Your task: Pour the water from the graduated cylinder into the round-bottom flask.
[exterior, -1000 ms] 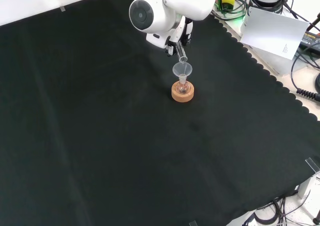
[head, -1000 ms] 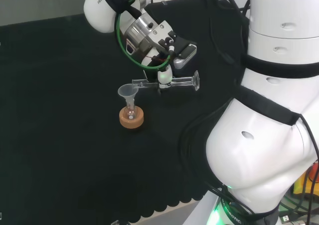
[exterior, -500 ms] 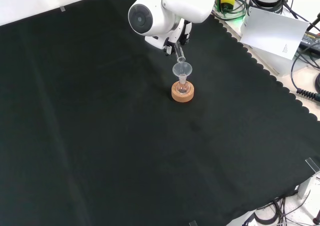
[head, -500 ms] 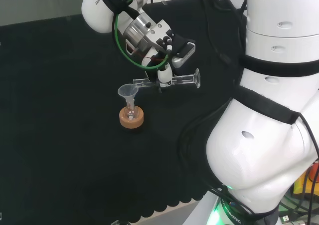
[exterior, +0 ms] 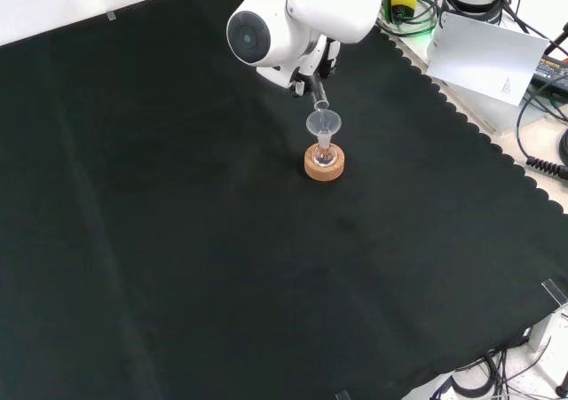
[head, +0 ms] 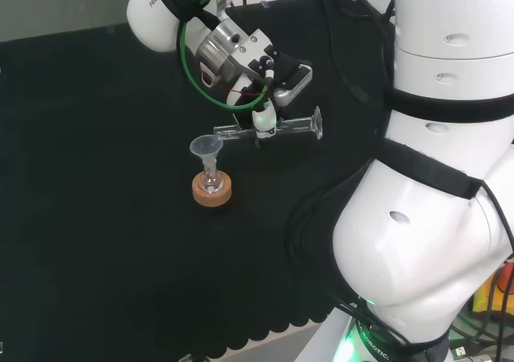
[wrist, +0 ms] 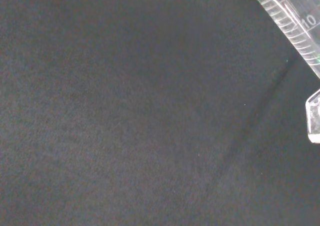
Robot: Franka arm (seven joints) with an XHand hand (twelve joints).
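Since a second ago, the hand [head: 265, 119] is lifting slightly, tipping the graduated cylinder's [head: 277, 129] base a little higher; its fingers are curling round the nearly level cylinder, whose mouth is hanging over the funnel [head: 206, 147] in the round-bottom flask [head: 211, 183] on the cork ring [head: 212, 192].

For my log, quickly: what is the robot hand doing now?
Robot hand: closed on the cylinder, which lies about level, its mouth over the funnel.
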